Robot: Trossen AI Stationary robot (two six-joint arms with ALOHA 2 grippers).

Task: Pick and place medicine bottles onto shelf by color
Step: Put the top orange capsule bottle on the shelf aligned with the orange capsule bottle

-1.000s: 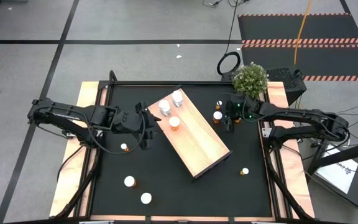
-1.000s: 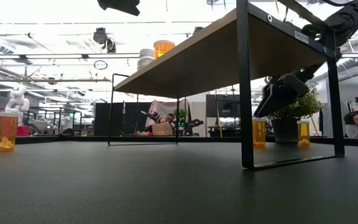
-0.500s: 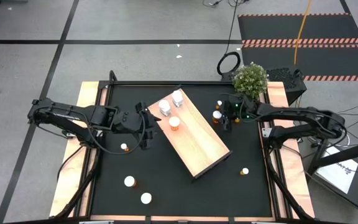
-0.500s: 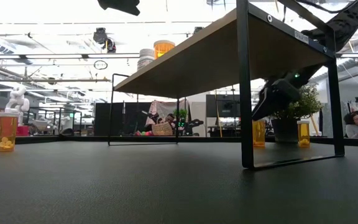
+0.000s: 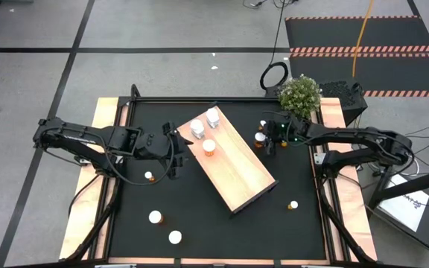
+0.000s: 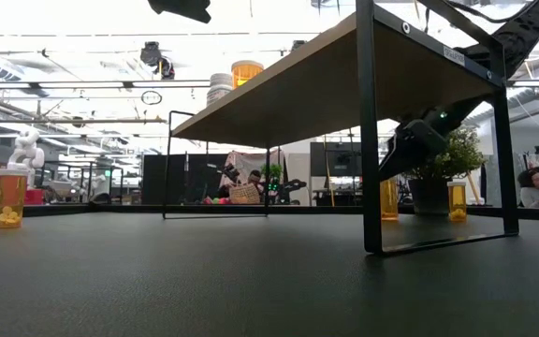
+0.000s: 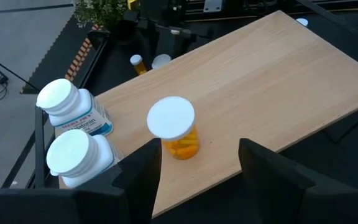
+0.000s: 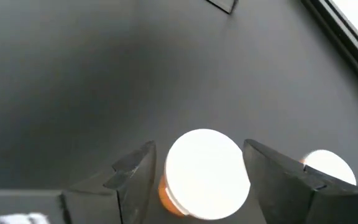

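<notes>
The light-wood shelf [image 5: 233, 164] stands slantwise mid-table on black legs [image 6: 371, 140]. On its far end stand two white bottles [image 5: 197, 128] [image 5: 213, 117] and an orange bottle [image 5: 208, 147]. My right gripper [image 5: 272, 141] is open and tipped down over an orange bottle with a white cap [image 5: 260, 138]. In the right wrist view its fingers stand on either side of that cap [image 8: 207, 174]. My left gripper [image 5: 176, 155] is open beside the shelf's left edge. It faces the orange bottle on the shelf [image 7: 173, 127] and the two white ones [image 7: 73, 134].
Loose bottles stand on the black tabletop: a small one [image 5: 263, 123] by the right gripper, one [image 5: 148, 176] near the left gripper, two white-capped ones [image 5: 156, 217] [image 5: 175, 237] toward the near edge, one [image 5: 293, 205] at near right. A potted plant [image 5: 300, 95] stands at the far right corner.
My right gripper has edged a little toward the table's left, closing on the orange bottle by the shelf. The bottles and the shelf have stayed where they were.
</notes>
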